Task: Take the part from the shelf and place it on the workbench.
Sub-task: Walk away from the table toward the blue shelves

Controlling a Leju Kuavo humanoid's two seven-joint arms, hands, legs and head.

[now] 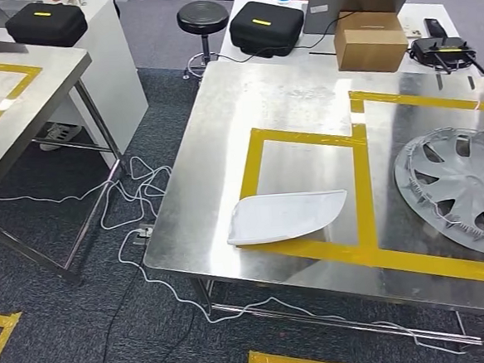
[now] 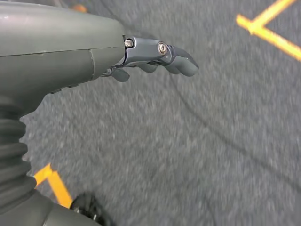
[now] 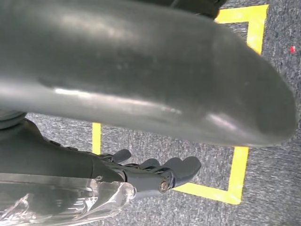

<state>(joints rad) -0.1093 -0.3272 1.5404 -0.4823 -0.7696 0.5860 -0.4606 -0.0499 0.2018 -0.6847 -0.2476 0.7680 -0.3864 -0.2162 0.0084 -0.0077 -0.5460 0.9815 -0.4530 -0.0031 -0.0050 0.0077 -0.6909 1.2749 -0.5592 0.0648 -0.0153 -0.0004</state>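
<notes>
A white curved part (image 1: 286, 216) lies flat on the steel workbench (image 1: 271, 96), across the near edge of a yellow taped frame (image 1: 251, 168). A grey wheel cover (image 1: 462, 187) rests on the bench to its right. My left hand (image 2: 156, 54) hangs over grey carpet with its fingers stretched out and nothing in them. My right hand (image 3: 152, 172) also hangs over the carpet, and the gap between its thick thumb (image 3: 142, 70) and its fingers is bare. A shiny silvery surface (image 3: 60, 200) sits beside those fingers; I cannot tell what it is.
A second steel table (image 1: 8, 106) stands at the left, with white cables (image 1: 134, 189) trailing on the carpet between the two. Behind the bench are a black case (image 1: 266, 26), a cardboard box (image 1: 369, 41), a laptop (image 1: 356, 3) and a stool (image 1: 202, 20). Yellow tape marks (image 3: 236, 174) the floor.
</notes>
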